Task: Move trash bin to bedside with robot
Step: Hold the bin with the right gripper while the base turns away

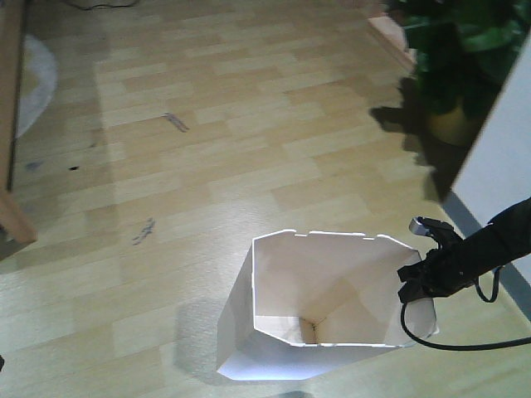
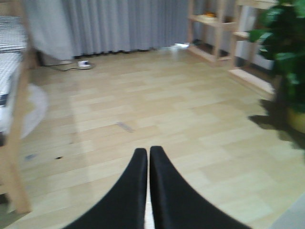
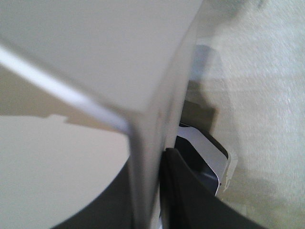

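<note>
The white trash bin (image 1: 315, 307) is held above the wooden floor at the bottom centre of the front view, its cream inside showing. My right gripper (image 1: 412, 286) is shut on the bin's right rim, one finger inside and one outside. In the right wrist view the bin wall (image 3: 95, 57) fills the left of the frame and runs between the black fingers (image 3: 190, 191). My left gripper (image 2: 148, 151) is shut and empty, over bare floor. The bed (image 2: 9, 71) with checked bedding and a light wooden frame (image 2: 14, 157) is at the far left; its frame also shows in the front view (image 1: 15, 217).
A potted plant (image 1: 465, 58) stands at the far right beside a white wall (image 1: 506, 149). A pale round rug (image 1: 37, 79) lies by the bed. Wooden shelves (image 2: 214, 28), grey curtains (image 2: 119, 24) and a power strip (image 2: 83, 64) are at the back.
</note>
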